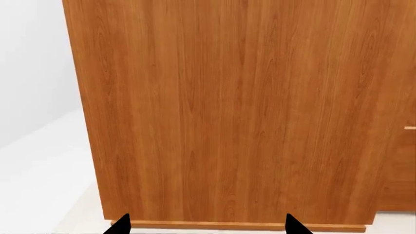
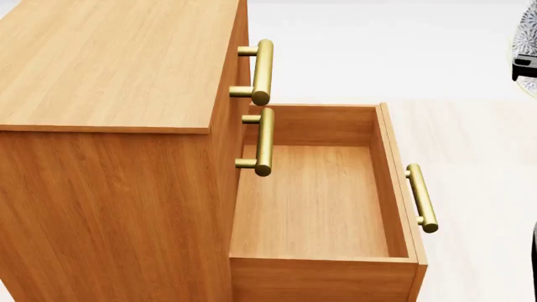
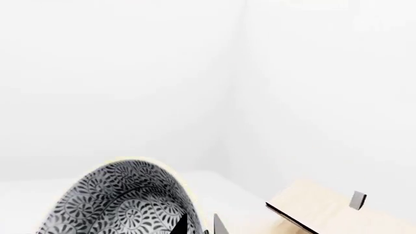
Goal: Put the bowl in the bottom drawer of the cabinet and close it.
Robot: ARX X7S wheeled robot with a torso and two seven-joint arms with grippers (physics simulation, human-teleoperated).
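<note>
The orange-brown cabinet (image 2: 109,63) fills the left of the head view. Its bottom drawer (image 2: 319,201) is pulled out and holds nothing; its brass handle (image 2: 422,198) faces right. The speckled bowl (image 3: 123,200) is tilted on edge in my right gripper (image 3: 198,225), which is shut on its rim with one finger inside and one outside. In the head view the bowl (image 2: 529,25) and right gripper (image 2: 524,66) only peek in at the top right edge, well above and right of the drawer. My left gripper (image 1: 208,226) is open and faces the cabinet's plain side panel (image 1: 234,112).
Two upper drawers are shut, their brass handles (image 2: 263,70) (image 2: 265,141) jutting out above the open drawer's back. The cabinet stands beyond the bowl in the right wrist view. Pale floor (image 2: 478,138) lies right of the drawer.
</note>
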